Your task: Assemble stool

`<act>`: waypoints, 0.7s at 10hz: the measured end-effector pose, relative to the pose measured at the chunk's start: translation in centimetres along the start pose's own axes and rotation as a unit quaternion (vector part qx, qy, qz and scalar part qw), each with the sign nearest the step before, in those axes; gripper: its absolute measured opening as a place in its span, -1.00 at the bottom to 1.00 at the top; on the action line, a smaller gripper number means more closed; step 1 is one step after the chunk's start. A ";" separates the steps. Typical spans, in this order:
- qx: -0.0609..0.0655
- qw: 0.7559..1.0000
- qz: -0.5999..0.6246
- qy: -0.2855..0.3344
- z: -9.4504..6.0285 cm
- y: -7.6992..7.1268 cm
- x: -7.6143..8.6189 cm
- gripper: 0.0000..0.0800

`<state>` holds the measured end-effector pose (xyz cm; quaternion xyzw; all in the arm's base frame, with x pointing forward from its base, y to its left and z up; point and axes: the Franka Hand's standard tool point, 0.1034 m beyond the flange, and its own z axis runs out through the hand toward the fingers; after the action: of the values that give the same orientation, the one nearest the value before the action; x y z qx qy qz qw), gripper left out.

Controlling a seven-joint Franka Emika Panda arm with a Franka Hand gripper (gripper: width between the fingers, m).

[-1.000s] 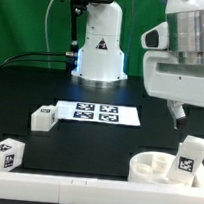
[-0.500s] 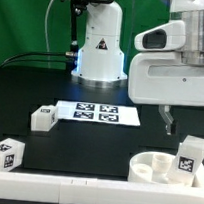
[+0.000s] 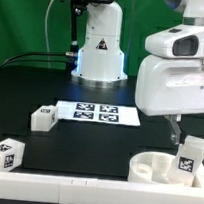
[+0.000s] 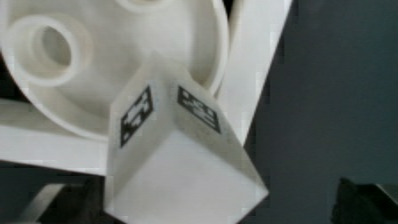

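The round white stool seat (image 3: 149, 167) lies at the front of the exterior view's right. A tagged white leg (image 3: 191, 158) leans in it. My gripper (image 3: 178, 132) hangs just above and beside that leg; one dark finger (image 3: 175, 129) shows. In the wrist view the seat (image 4: 89, 60) with its hole fills the upper left of the frame and the leg (image 4: 178, 150) rises toward the camera. My gripper (image 4: 205, 207) is open, with a dark fingertip (image 4: 43, 205) on either side of the leg, not touching it. It holds nothing.
Two loose tagged legs lie on the black table, one (image 3: 44, 116) by the marker board (image 3: 97, 113) and one (image 3: 3, 154) at the front of the exterior view's left. A long white rail (image 3: 62, 192) runs along the front edge. The arm's base (image 3: 100, 45) stands behind.
The arm has come down and shifted slightly, bringing the gripper lower toward the leg leaning in the seat. The parts on the table have not moved.
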<state>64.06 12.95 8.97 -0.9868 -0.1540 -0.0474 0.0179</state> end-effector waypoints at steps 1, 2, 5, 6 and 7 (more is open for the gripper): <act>-0.002 1.000 -0.020 0.000 0.0 0.2 0.0 0.62; -0.007 0.998 -0.062 -0.004 0.2 0.2 -0.1 0.62; -0.037 0.952 -0.300 -0.044 2.3 -0.1 -0.3 0.62; -0.037 0.941 -0.333 -0.041 2.1 1.0 -0.2 0.62; -0.038 0.947 -0.317 -0.040 2.2 1.4 -0.3 0.62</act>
<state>64.43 11.66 6.76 -0.8882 -0.4573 -0.0167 -0.0415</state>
